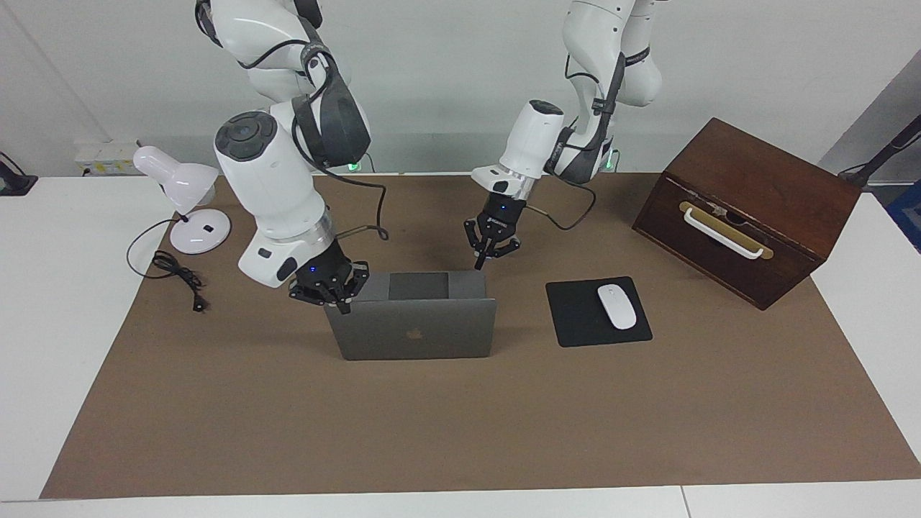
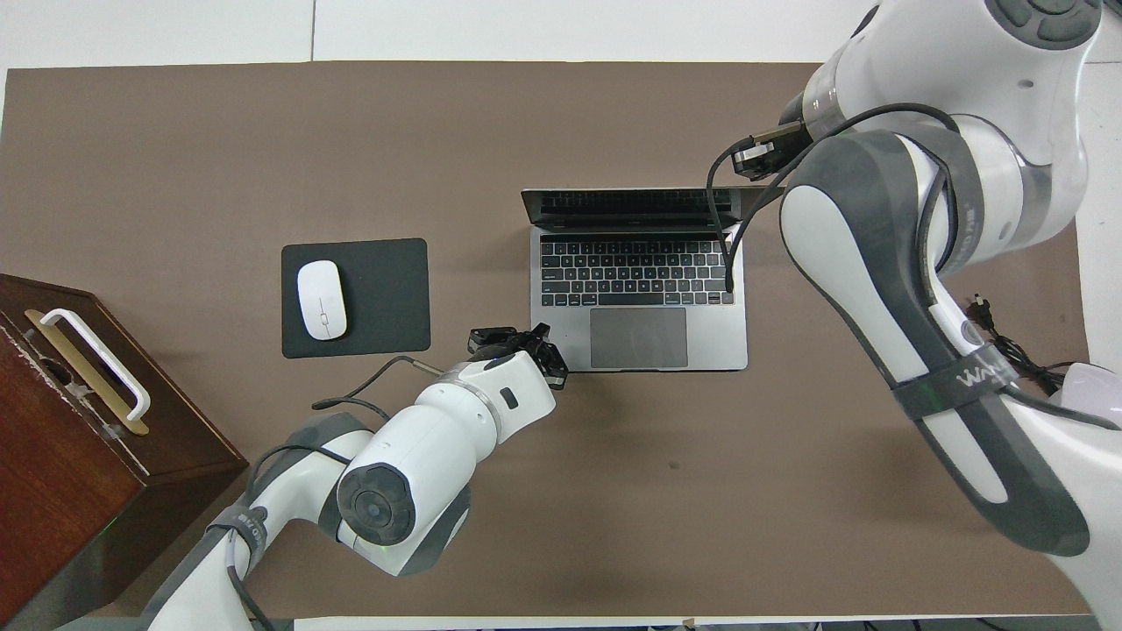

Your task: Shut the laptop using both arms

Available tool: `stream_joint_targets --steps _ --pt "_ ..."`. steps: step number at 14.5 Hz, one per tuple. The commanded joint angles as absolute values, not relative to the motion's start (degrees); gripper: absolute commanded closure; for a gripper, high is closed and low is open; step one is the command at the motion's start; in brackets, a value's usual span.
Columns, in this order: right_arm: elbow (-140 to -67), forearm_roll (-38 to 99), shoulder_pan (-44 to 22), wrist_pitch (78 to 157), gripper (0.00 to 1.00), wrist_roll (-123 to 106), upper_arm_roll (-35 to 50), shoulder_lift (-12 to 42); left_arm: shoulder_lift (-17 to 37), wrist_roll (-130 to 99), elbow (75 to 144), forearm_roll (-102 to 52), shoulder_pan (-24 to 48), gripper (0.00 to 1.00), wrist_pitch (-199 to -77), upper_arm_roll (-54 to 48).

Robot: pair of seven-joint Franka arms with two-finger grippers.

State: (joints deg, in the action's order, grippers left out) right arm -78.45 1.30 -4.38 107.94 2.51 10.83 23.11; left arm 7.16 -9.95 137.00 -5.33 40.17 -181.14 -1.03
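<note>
A plain white wall stood at the robots' end of the room, and a brown mat covered most of the white worktop. The laptop sat open near the middle of the mat, its lid upright with the logo facing away from the robots and the keyboard toward them. Beside it, toward the left arm's end, lay the black mouse pad with the white mouse on it, and farther that way stood a wooden box. A white desk lamp with its loose cord rested at the right arm's end.

The right tool was down at the top corner of the lid on its own arm's side, seemingly touching the edge; I could not tell how far its fingers were spread or whether they pinched the lid. The left tool hung over the laptop base's near corner on its own side, clear of the lid, fingers shut and holding nothing.

To my eye the closing had not really begun: the lid was still fully up and only 1 of the 2 arms had reached it. The next move seemed to call for the left tool to reach the lid's other top corner, then for both to press the lid evenly down toward the keyboard, so the hinge would not twist.
</note>
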Motion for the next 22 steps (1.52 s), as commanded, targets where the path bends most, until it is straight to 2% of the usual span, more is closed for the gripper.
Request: stream_joint_targets --steps 1,6,10,19,22 --pt "-80.0 0.8 -4.2 109.3 1.00 2.4 11.2 22.5 11.6 -8.1 136.1 -5.3 40.6 1.00 -186.1 -0.5" --pt "-79.7 0.8 -4.3 112.3 1.00 2.4 11.2 22.5 12.9 -6.4 136.1 -5.3 40.5 1.00 -187.1 -0.5" --pt "-80.0 1.1 -4.3 115.3 1.00 2.6 11.2 23.0 16.5 -5.4 136.1 -5.3 41.0 1.00 -190.8 -0.4" --pt "-79.7 1.6 -5.5 117.1 1.00 4.7 11.2 24.6 17.7 0.0 136.3 -5.3 40.8 1.00 -191.2 -0.5" --pt "-80.1 2.5 -5.2 116.5 1.00 4.7 11.2 24.8 19.7 1.8 136.5 -5.3 41.0 1.00 -193.8 -0.5"
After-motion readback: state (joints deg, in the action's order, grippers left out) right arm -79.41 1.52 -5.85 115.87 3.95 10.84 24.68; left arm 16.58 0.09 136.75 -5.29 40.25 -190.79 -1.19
